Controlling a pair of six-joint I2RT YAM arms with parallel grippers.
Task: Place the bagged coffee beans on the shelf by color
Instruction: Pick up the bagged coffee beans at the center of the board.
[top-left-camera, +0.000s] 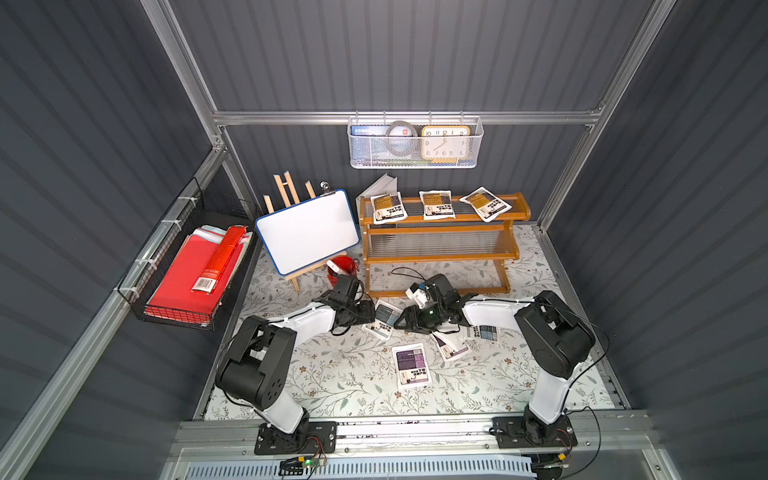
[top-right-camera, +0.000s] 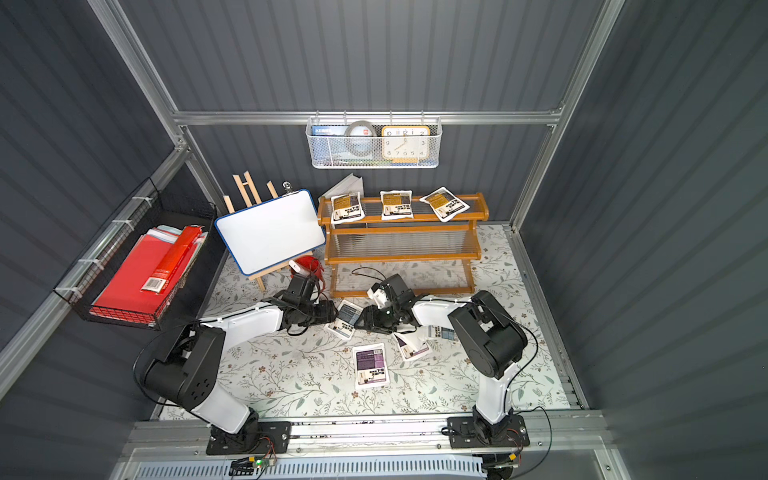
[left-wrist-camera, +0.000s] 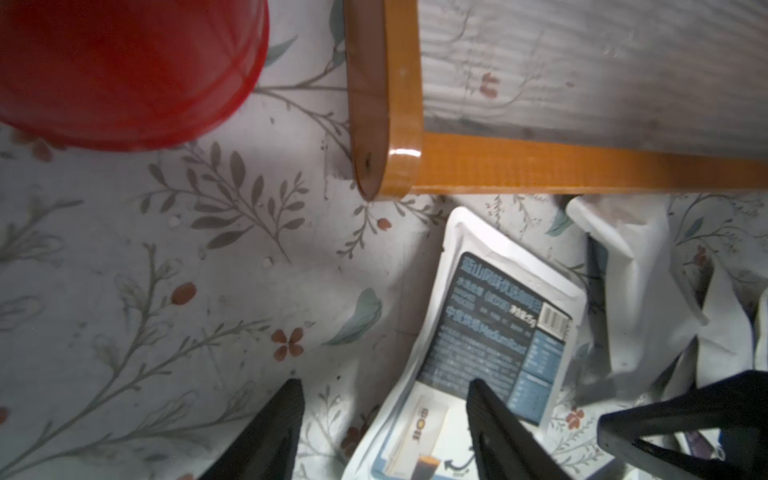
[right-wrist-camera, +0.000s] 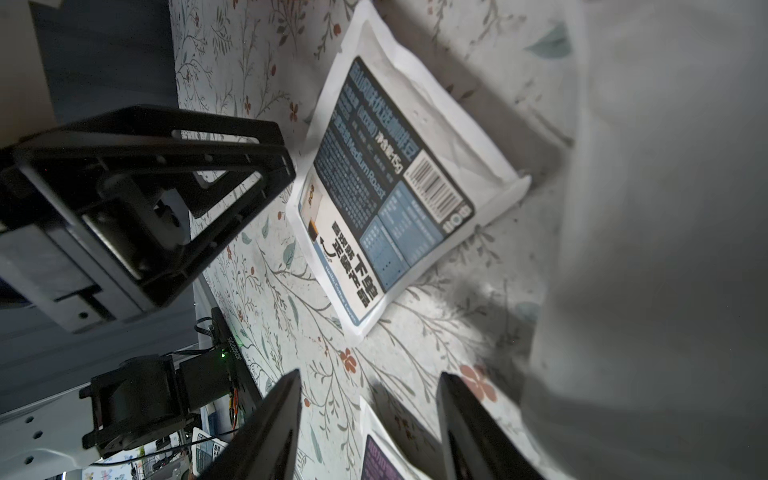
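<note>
The shelf (top-left-camera: 440, 258) stands at the back with three amber-labelled pouches (top-left-camera: 436, 204) on its top tier; its lower tiers are bare. A blue-grey pouch (top-left-camera: 384, 318) lies flat on the cloth in front of the shelf. My left gripper (left-wrist-camera: 386, 415) is open, low over that pouch's (left-wrist-camera: 498, 332) edge, one finger above the label. My right gripper (right-wrist-camera: 370, 399) faces it from the other side, open, with a purple pouch's (right-wrist-camera: 386, 457) corner below its fingers. Another purple pouch (top-left-camera: 411, 365) lies nearer the front. A second blue-grey pouch (top-left-camera: 484, 332) shows partly under the right arm.
A red cup (top-left-camera: 343, 266) sits beside the shelf's left leg (left-wrist-camera: 374, 124). A whiteboard on an easel (top-left-camera: 307, 232) stands left of the shelf. A black wire basket with red folders (top-left-camera: 187, 274) hangs on the left wall. A blurred white surface (right-wrist-camera: 665, 249) fills one side of the right wrist view.
</note>
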